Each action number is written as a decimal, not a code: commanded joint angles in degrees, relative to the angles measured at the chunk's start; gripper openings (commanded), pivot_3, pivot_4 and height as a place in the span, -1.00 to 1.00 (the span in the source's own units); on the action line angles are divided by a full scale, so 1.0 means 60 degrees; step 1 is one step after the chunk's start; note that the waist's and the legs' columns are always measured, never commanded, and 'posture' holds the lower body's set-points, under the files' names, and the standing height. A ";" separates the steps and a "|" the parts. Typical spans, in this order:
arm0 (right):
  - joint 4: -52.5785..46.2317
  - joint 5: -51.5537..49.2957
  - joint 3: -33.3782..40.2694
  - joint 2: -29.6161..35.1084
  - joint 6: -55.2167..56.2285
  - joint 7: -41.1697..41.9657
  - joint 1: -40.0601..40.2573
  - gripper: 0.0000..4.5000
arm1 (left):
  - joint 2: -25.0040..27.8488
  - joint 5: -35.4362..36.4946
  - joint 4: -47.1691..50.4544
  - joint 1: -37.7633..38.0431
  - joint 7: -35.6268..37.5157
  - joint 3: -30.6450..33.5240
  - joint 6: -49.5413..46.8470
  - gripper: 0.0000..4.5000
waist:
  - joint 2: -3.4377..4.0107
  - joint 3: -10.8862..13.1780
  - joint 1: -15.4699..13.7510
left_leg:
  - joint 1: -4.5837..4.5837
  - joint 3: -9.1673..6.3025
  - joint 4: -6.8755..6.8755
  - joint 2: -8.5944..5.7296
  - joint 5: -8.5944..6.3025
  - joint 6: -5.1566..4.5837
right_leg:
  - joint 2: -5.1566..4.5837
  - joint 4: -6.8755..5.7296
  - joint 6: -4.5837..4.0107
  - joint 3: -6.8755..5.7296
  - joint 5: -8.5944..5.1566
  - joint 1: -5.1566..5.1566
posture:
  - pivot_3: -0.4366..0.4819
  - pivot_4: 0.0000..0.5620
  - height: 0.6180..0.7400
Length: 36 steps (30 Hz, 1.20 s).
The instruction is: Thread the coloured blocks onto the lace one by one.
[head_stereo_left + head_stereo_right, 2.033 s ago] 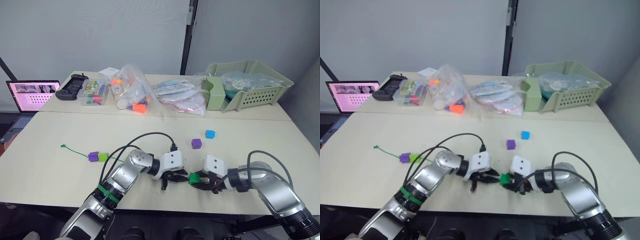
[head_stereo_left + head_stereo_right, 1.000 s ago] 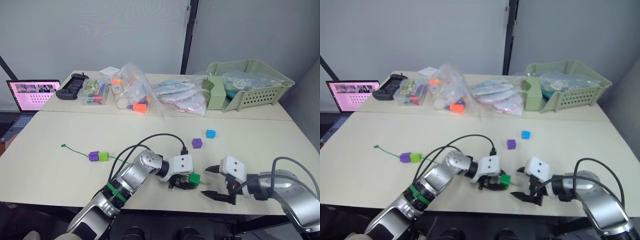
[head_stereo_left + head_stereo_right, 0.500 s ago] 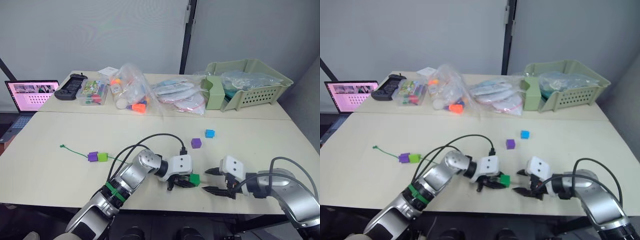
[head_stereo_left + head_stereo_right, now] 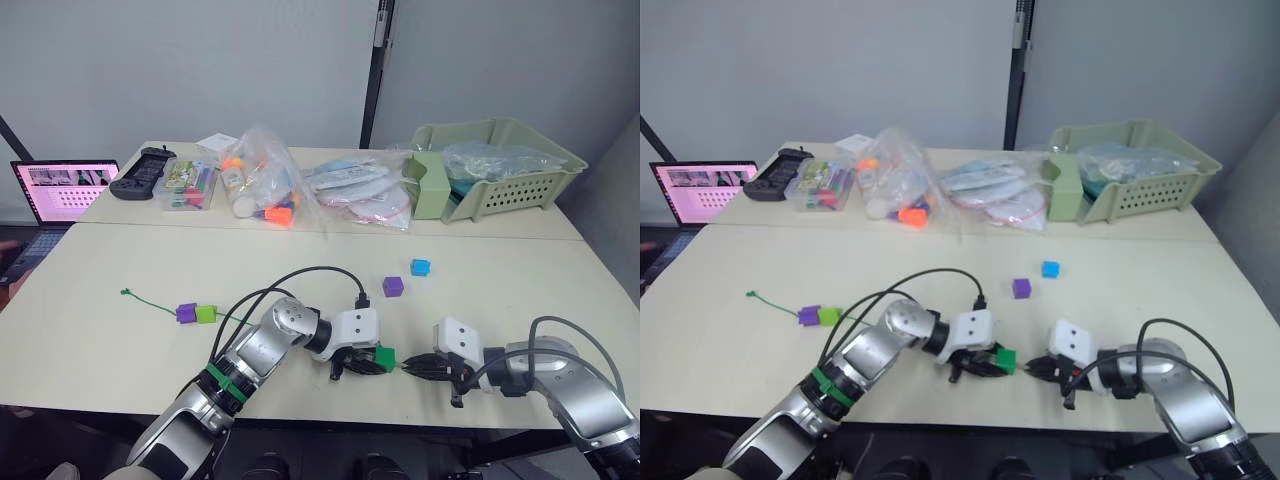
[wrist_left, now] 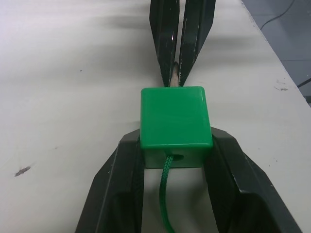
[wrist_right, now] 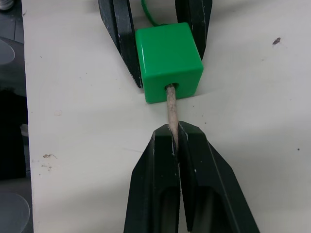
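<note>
Pale tabletop [image 4: 100, 330] carried the work, with a laptop [image 4: 62, 190] beyond the left edge, and bagged supplies [image 4: 262, 180] and a green basket [image 4: 495, 165] on the far table.

From the head view I noted a purple block [image 4: 186, 313] and a lime block [image 4: 206, 313] already on the lace [image 4: 150, 300], touching each other. A second purple block [image 4: 393, 286] and the blue block [image 4: 420, 267] lay loose, near each other, not yet threaded.

My left wrist view showed the left gripper [image 5: 176, 160] clamped on the dark green block [image 5: 175, 124], cord entering its hole.

My right wrist view showed the right gripper [image 6: 176, 138] pinched closed on the pale tip [image 6: 171, 104] emerging from that block.

I judged two blocks done, the third mid-threading, two outstanding.
</note>
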<state>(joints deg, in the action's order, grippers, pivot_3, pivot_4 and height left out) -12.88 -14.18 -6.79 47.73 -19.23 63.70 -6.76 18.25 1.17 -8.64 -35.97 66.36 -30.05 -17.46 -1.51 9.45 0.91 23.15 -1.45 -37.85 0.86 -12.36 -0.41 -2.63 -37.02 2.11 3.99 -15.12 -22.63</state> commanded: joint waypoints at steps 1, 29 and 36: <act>-0.0185 -0.0064 0.0110 0.0049 0.0089 0.0068 -0.0226 -1.00 | 0.0453 0.0368 0.0411 0.0070 0.0174 0.0624 -0.0050 -0.47 | 0.0001 0.0000 0.0017 | 0.0001 0.0000 0.0000 0.0001 0.0000 0.0000 | 0.0000 -0.0001 0.0000 0.0000 0.0000 -0.0003 | -0.05 -0.47 1.00; -0.0072 0.0010 -0.0008 0.0324 0.0051 0.0476 -0.0725 -1.00 | 0.6347 -0.0487 -0.5894 0.0503 0.1832 0.2821 0.5556 -0.47 | 0.0017 -0.0007 0.0195 | -0.0004 0.0030 0.0009 0.0036 0.0000 0.0000 | 0.0020 -0.0065 -0.0032 0.0005 0.0005 -0.0068 | -0.05 -0.47 1.00; 0.0069 0.0016 -0.0079 0.0120 0.0109 0.0375 -0.1030 -1.00 | 0.6325 -0.0251 -0.6303 0.0386 0.2353 0.3027 0.5818 -0.47 | 0.0021 -0.0010 0.0304 | -0.0031 0.0047 0.0013 0.0041 0.0000 0.0000 | 0.0020 -0.0115 -0.0049 0.0008 -0.0009 -0.0077 | -0.05 -0.47 1.00</act>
<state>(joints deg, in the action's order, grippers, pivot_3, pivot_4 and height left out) -11.60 -13.64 -8.06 48.74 -19.19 66.09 -11.85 55.12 2.09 -43.60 -35.45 78.45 -10.95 18.68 -1.38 9.39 2.73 22.95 -1.16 -37.77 1.10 -12.36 -0.42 -2.51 -37.73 1.81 4.04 -15.18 -23.10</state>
